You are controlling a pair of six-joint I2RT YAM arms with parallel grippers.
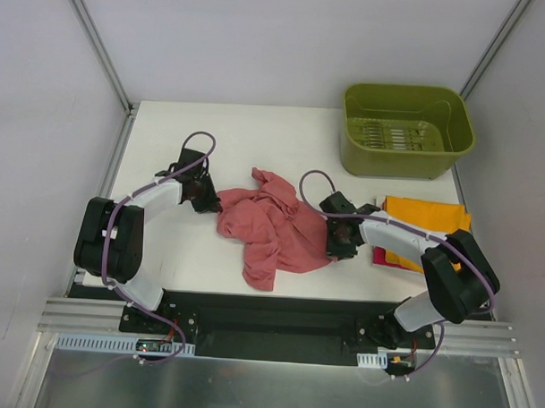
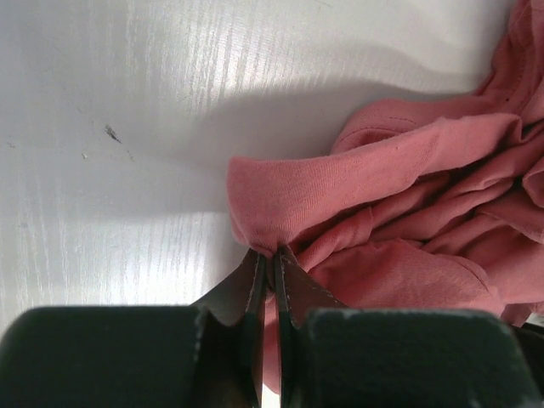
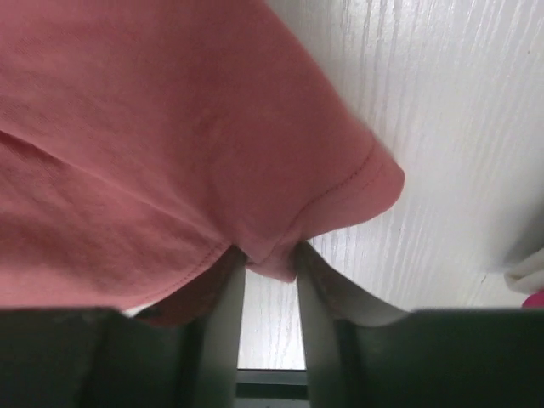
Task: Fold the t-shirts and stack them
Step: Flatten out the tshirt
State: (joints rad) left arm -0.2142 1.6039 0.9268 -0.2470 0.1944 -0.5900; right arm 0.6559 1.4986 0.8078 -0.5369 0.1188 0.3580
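A: Pinching a fold of the salmon t-shirt (image 2: 399, 195), the left gripper (image 2: 272, 257) is sitting with its jaws pressed together, cloth nipped right at the tips

B: Right side doing what?

A: The right gripper (image 3: 270, 255) is closing on the same shirt at a stitched hem. Its jaws are still a little apart with the hem bunched between them, both fingers touching cloth

B: Where's the shirt lying?

A: It's lying crumpled and unfolded mid-way across the white table (image 1: 167, 138), spreading between the two grippers. Left one is holding its left edge, right one is closing on its right edge, both working low at the surface

B: Other shirts?

A: The orange t-shirt (image 1: 429, 214) is lying flat near the right edge, partly behind the right arm. The magenta t-shirt (image 1: 379, 256) is peeking out from under its near left side

B: Anything else?

A: The green tub (image 1: 395, 159) is sitting in the far right corner, just beyond the orange one, well apart from the salmon shirt
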